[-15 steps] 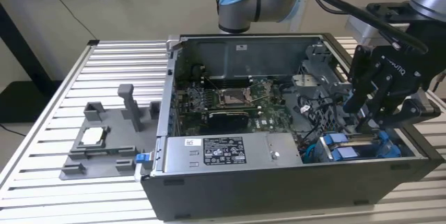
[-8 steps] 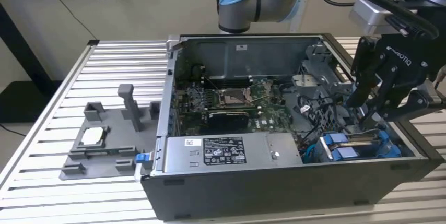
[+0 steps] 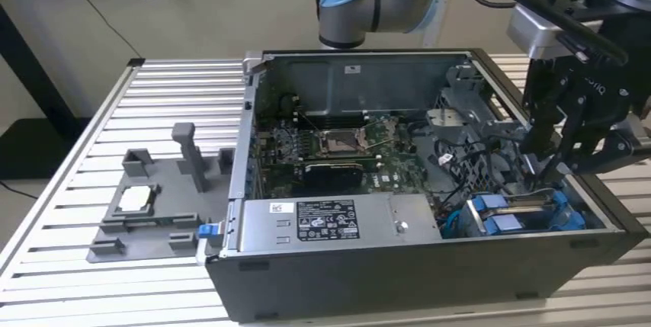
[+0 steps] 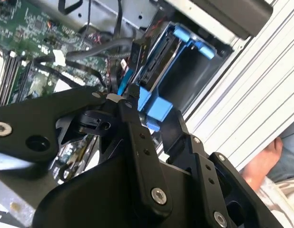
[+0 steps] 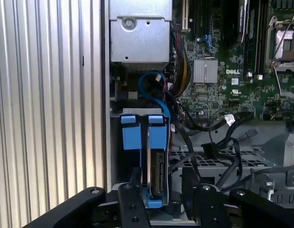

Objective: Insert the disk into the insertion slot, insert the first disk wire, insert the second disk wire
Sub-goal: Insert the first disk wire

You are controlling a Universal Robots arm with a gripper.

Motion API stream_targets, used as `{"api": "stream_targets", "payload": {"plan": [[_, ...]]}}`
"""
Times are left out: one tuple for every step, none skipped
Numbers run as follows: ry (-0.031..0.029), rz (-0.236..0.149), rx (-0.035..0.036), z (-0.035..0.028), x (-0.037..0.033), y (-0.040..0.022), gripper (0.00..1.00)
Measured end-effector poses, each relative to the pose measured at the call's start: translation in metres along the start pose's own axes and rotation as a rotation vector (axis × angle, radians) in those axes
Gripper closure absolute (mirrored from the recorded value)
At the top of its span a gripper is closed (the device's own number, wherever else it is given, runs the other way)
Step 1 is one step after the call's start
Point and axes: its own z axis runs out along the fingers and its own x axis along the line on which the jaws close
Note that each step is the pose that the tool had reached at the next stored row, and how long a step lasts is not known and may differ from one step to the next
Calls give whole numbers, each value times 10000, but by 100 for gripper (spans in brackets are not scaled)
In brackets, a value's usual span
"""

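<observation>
One disk is standing on edge in the insertion slot, inside the computer case near the table's edge on the exterior view's right. The claw is hovering above the disk's near end, jaws parted and apparently not pinching it. Loose black wires are lying just beside. A tilted push would risk a jam, and the fingers could snag a wire.

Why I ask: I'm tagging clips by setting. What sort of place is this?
Probably a robotics lab test bench: an open computer case sits on a slotted aluminium table, with a robot arm reaching into it.
</observation>
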Motion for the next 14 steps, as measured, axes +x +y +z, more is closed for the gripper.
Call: {"api": "stream_targets", "payload": {"plan": [[0,-12,142,1,-16,1,53],[-2,-23,256,3,-41,1,53],[-2,-36,373,6,-76,1,53],[1,-48,489,8,-110,2,53],[9,-60,613,10,-138,2,53],[22,-74,755,13,-168,3,53],[47,-91,900,16,-192,3,53],[116,-117,1007,19,-208,4,53],[240,-150,1069,20,-218,5,53],[390,-193,1117,21,-226,6,53],[519,-233,1155,22,-232,6,53],[662,-278,1199,24,-240,6,53],[782,-318,1236,26,-250,7,53],[860,-353,1271,32,-270,9,53]]}}
